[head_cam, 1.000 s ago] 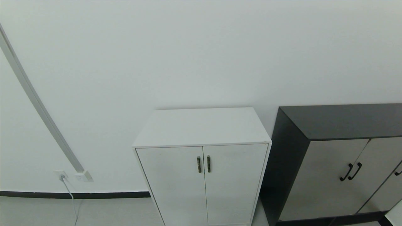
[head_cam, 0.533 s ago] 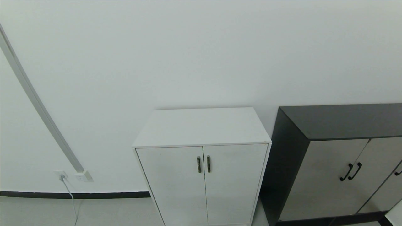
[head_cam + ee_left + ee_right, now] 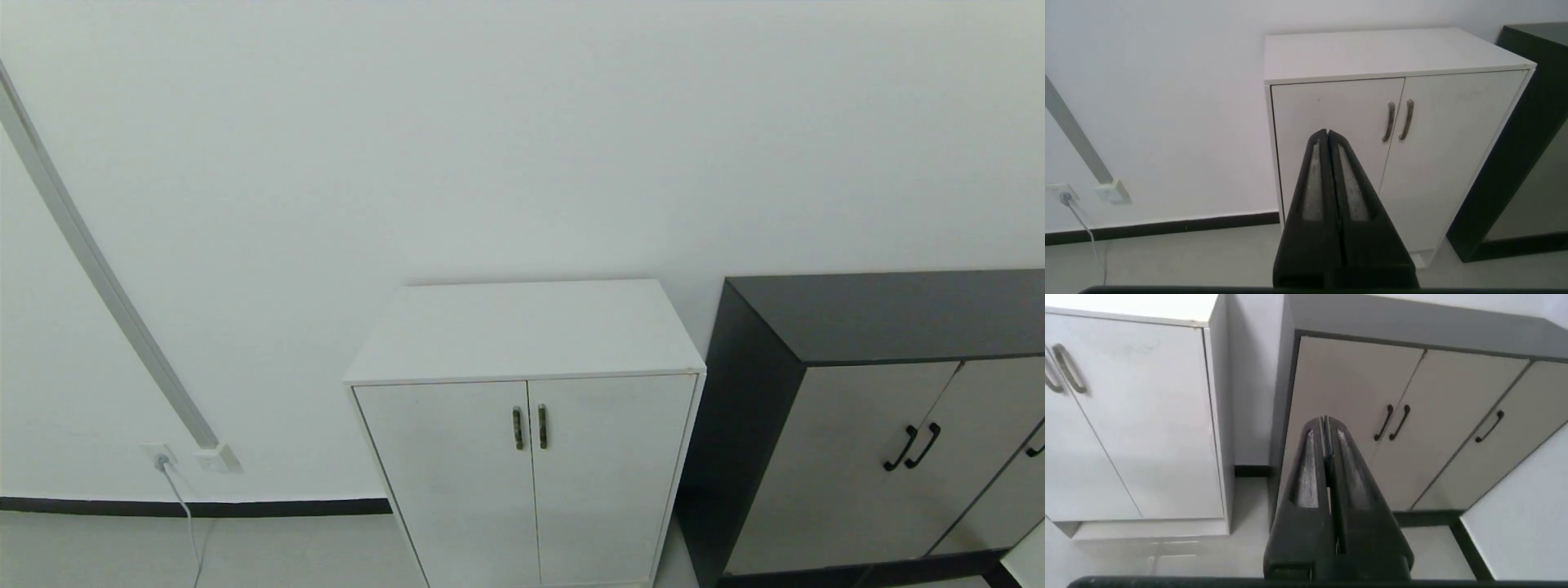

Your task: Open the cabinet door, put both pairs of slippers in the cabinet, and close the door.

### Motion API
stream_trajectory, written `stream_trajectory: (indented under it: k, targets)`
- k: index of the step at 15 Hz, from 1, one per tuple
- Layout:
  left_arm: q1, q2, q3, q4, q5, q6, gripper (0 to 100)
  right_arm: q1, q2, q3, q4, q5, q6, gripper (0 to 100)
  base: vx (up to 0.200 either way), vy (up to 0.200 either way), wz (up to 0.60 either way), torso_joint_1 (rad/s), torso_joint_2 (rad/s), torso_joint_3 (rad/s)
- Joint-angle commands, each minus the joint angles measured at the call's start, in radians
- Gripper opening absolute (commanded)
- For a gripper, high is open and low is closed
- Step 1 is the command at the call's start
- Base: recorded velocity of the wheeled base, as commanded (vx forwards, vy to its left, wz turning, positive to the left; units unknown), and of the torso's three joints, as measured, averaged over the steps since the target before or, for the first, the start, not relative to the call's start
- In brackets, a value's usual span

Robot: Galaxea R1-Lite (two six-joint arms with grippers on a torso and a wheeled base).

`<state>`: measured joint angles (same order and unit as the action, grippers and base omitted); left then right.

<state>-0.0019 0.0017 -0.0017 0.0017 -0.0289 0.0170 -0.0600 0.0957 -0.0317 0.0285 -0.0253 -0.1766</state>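
Note:
A white two-door cabinet (image 3: 526, 392) stands against the wall with both doors closed. Two dark vertical handles (image 3: 529, 427) sit side by side at the middle seam. In the left wrist view my left gripper (image 3: 1328, 139) is shut, its fingers pressed together, held some way in front of the left door (image 3: 1331, 163); the handles (image 3: 1398, 121) are off to one side of it. In the right wrist view my right gripper (image 3: 1324, 425) is shut with nothing in it, held before the left door of the dark cabinet (image 3: 1413, 416).
A black-framed cabinet (image 3: 882, 408) with grey doors and black handles stands just right of the white one. A wall socket (image 3: 159, 456) with a plugged cable and a slanted cable duct (image 3: 98, 269) are on the wall to the left. Grey floor (image 3: 1167, 261) lies in front.

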Motion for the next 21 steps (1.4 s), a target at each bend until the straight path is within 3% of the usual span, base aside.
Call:
stream_trajectory:
  k: [1,3,8,10,18,21]
  targets:
    - [0.000,0.000,0.000,0.000,0.000,0.000,0,0.005,-0.010,-0.001,0.002,0.002,0.000,0,0.000,0.000,0.00,0.000,0.00,0.000]
    - [0.000,0.000,0.000,0.000,0.000,0.000,0,0.088,-0.044,-0.002,0.002,0.015,0.002,0,0.000,0.000,0.00,0.000,0.00,0.000]
    - [0.000,0.000,0.000,0.000,0.000,0.000,0,0.088,-0.030,-0.004,0.007,0.028,0.054,0,0.000,0.000,0.00,0.000,0.00,0.000]
    - [0.000,0.000,0.000,0.000,0.000,0.000,0,0.043,-0.062,-0.002,0.002,0.027,0.051,0,0.000,0.000,0.00,0.000,0.00,0.000]
    - [0.000,0.000,0.000,0.000,0.000,0.000,0,0.062,-0.093,0.003,-0.013,0.031,0.080,0,0.000,0.000,0.00,0.000,0.00,0.000]
    - [0.000,0.000,0.000,0.000,0.000,0.000,0,0.062,-0.093,0.015,-0.030,0.206,0.074,0,0.000,0.000,0.00,0.000,0.00,0.000]
